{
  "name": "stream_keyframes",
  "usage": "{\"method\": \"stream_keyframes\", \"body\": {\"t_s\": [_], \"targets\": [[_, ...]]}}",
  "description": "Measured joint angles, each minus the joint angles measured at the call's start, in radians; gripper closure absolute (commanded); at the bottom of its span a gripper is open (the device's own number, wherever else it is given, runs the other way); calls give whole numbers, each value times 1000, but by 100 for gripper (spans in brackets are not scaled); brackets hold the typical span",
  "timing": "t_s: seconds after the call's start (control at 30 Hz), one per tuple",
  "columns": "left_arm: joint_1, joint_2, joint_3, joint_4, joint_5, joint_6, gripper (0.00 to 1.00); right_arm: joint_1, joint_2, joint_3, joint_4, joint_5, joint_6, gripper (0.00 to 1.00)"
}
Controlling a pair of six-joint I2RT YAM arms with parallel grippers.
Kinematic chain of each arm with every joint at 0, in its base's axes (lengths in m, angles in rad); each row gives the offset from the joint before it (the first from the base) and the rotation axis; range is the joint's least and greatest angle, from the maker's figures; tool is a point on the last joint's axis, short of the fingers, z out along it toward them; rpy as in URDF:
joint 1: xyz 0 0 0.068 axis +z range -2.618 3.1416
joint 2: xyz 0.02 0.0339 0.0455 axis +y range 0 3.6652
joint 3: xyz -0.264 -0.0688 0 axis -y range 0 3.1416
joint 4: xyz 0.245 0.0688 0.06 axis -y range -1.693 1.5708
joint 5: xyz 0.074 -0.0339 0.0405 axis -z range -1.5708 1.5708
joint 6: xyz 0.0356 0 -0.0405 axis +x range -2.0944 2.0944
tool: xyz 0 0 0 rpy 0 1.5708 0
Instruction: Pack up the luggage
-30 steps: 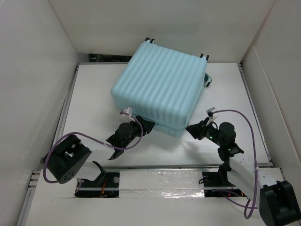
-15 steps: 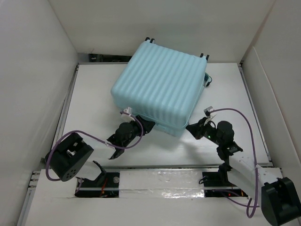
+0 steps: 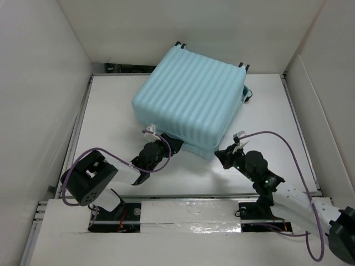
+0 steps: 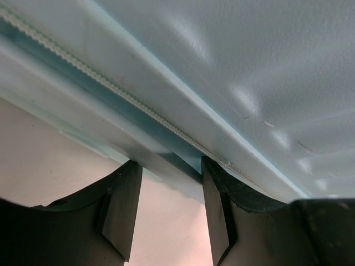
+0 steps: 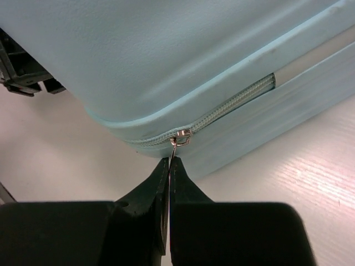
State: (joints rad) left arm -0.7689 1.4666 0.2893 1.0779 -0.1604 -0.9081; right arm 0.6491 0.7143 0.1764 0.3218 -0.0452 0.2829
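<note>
The luggage (image 3: 188,97), a pale aqua ribbed hard-shell case, lies flat with its lid down at the back of the white table (image 3: 111,111). My right gripper (image 3: 223,153) is at its near right corner, shut on the small metal zipper pull (image 5: 177,145) that hangs from the slider. The zipper (image 5: 233,102) is closed right of the slider, and the seam gapes to its left. My left gripper (image 3: 172,145) is at the near left edge. Its fingers (image 4: 119,210) straddle the luggage's (image 4: 222,66) lower shell rim, one tip under the shell and one in the seam groove.
White walls (image 3: 39,83) enclose the table on three sides. Small black wheels (image 3: 178,44) stick out at the luggage's far edge, and a dark handle part (image 3: 246,95) at its right side. Purple cables (image 3: 294,149) loop off both arms. A metal rail (image 3: 194,213) runs along the near edge.
My right gripper has moved in to the luggage's near corner and shut on the zipper pull. The left arm has stretched forward, its fingers staying at the rim. The luggage has shifted slightly.
</note>
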Motion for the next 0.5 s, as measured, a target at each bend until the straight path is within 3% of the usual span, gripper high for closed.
{"method": "stream_keyframes", "body": {"t_s": [0.17, 0.27, 0.5], "targets": [[-14, 44, 14, 45, -34, -10, 66, 219, -48, 25, -101, 142, 69, 100], [-18, 70, 31, 57, -39, -16, 67, 279, -32, 45, -130, 218, 108, 100], [-36, 104, 59, 70, -72, -19, 68, 391, 191, 153, -99, 346, 141, 100]]}}
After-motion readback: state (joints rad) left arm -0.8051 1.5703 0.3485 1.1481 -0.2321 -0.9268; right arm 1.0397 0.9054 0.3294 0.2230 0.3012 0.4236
